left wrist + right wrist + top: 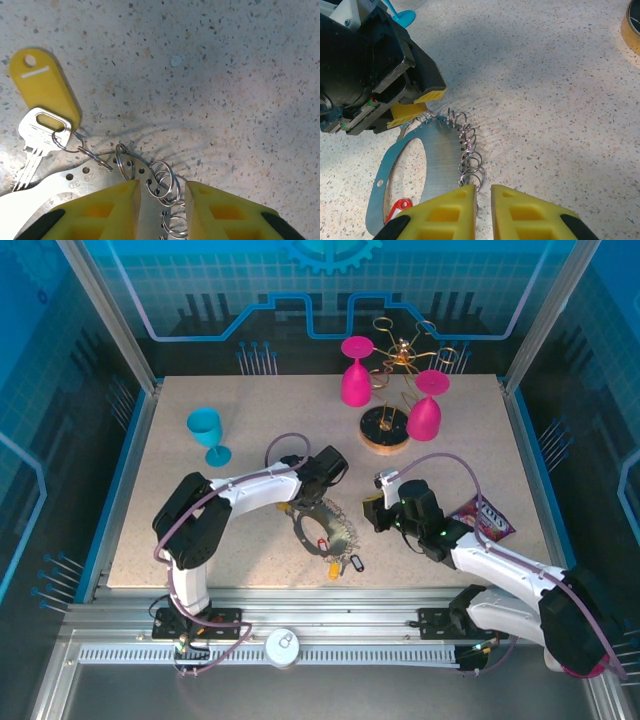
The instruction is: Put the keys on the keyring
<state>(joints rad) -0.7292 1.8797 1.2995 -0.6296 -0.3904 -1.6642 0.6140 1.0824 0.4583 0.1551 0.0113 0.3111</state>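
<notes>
Speckled hard surface (460, 440), so little friction is expected: the keyring (442, 160), flat by the middle of the near edge, could be dragged or spun by any uneven pull. The left gripper (162, 185) is spread partway astride its band. The right gripper (482, 189) is nearly closed in the air, off to the right of the keyring, and a true grip cannot be told for the left one. The yellow-tagged key (45, 85) could be snagged. Blue panelled walls are seen around, with pink goblets (355, 375) at the far edge.

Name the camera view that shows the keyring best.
Right wrist: the keyring lies close and sharp, its oval opening and row of small split rings plain. Top external shows it small, its far edge hidden by the left arm. Left wrist shows one edge with numbered holes and a few rings.
</notes>
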